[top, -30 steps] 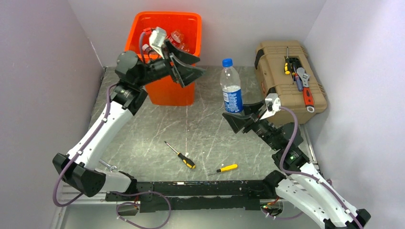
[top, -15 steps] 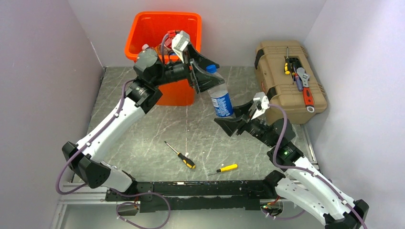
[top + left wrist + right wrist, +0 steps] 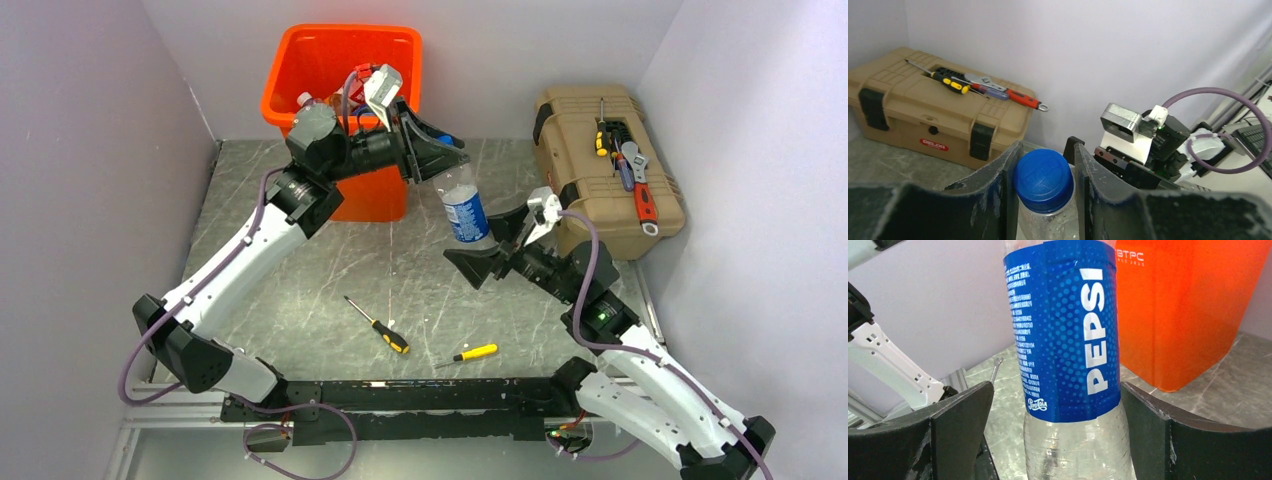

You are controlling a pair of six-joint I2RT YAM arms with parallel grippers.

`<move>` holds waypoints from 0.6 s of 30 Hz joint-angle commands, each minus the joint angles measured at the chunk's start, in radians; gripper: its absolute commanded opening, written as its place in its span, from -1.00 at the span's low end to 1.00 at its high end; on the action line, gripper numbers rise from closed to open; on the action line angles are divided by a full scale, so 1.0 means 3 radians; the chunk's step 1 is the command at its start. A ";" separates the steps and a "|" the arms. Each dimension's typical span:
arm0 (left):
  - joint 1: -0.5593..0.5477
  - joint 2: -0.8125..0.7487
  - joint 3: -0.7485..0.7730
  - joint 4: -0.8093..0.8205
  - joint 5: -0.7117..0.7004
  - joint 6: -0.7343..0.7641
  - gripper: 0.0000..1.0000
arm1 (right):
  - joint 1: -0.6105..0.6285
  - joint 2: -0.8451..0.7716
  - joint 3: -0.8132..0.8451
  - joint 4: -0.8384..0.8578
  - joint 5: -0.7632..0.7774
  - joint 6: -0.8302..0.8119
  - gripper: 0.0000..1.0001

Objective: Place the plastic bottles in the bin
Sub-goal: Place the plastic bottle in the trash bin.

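**Bottle passes from right arm to left**

Half a second ago the left jaws were only arriving at the top of the bottle point(image 3: 462, 212); now they are clamped on it at the blue cap point(image 3: 1043, 175), one jaw tight against each side in the left wrist view. A second ago they were over at the bin point(image 3: 372, 195) and the bottle stood upright in the right arm's hold. The right jaws now stand wide apart, with a clear gap on the left side of the blue label in the right wrist view, so they seem to have let go. The bottle has tipped, cap leaning toward the bin, and hangs between the two arms, just to the right of the bin and well short of its rim.

This looks like a handover nearly done: the weight appears to rest with the left arm alone. What remains, by my reading, is to draw the bottle out from between the open right jaws, lift it over the rim and drop it in with the other bottles point(image 3: 304, 99). The hold is only at the cap, so the body could swing
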 commanded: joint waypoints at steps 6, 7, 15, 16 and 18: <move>0.0358 -0.0076 0.1223 -0.0524 -0.1134 0.0999 -1.00 | 0.0025 -0.0043 0.0817 -0.0638 -0.0016 0.0013 1.00; 0.0521 -0.0009 0.1422 -0.0587 -0.1188 0.0945 -1.00 | 0.0025 -0.0070 0.0839 -0.0730 -0.0016 0.0003 1.00; 0.1188 0.0475 0.2017 -0.0645 -0.1671 0.1187 -1.00 | 0.0025 -0.0243 0.0800 -0.0877 0.0197 -0.0020 1.00; 0.1221 0.0528 0.2005 -0.0585 -0.1743 0.1265 -1.00 | 0.0025 -0.0286 0.0764 -0.0855 0.0253 -0.0003 1.00; 0.1300 0.0631 0.1929 -0.0342 -0.1757 0.1353 -1.00 | 0.0024 -0.0395 0.0657 -0.0772 0.0352 0.0042 1.00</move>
